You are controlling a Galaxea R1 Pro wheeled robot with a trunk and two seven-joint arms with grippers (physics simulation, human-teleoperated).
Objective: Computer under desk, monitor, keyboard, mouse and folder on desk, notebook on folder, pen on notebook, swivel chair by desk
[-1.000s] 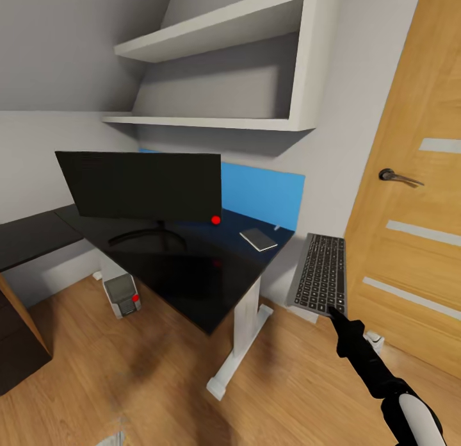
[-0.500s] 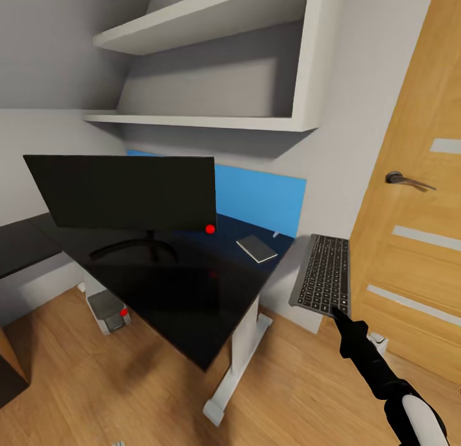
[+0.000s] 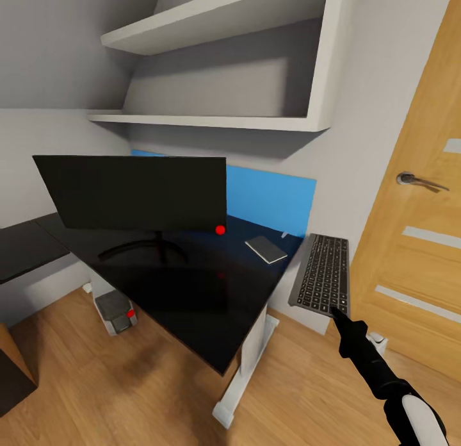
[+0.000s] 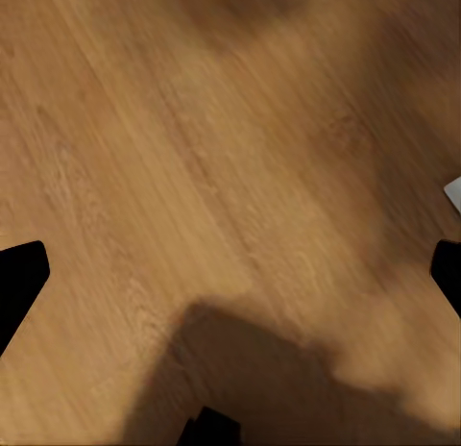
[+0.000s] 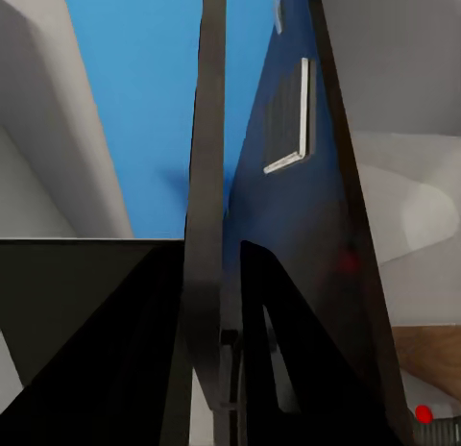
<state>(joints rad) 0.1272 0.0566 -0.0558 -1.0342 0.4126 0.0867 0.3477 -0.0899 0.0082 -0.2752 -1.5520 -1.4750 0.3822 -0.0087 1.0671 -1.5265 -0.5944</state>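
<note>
The desk [image 3: 192, 286] is taken as the reference here: a glossy black L-shaped top on a white leg [image 3: 246, 375], set against the grey wall under two white shelves [image 3: 211, 119]. A wooden door [image 3: 416, 228] with a metal handle is seen off the desk's right end, and wood flooring [image 4: 192, 177] is spread under everything.

The monitor [image 3: 134, 191] is stood upright on the desk, toward its back-left part, black screen facing out, with the red dot at the lower right corner and the curved stand resting on the top. A bright blue panel [image 3: 272, 199] is seen behind the monitor at the desk's back edge, against the wall; whether that's the folder can't be told.

The computer [image 3: 116, 310] is tucked under the desk on the floor, below the monitor's side, a red mark showing on its front.

The keyboard [image 3: 322, 274] is held up in the air just off the desk's right edge, tilted steeply, not touching the top. It's gripped at its near edge by the right gripper [image 3: 338, 316], fingers clamped on it.

The notebook [image 3: 266, 248] is lying flat on the desk near the back right corner, right of the monitor. In the right wrist view it's seen [image 5: 288, 119] past the keyboard's edge.

The left gripper [image 4: 230, 273] is pointed at bare floor, fingertips [image 4: 19, 278] spread wide apart, nothing between them.
</note>
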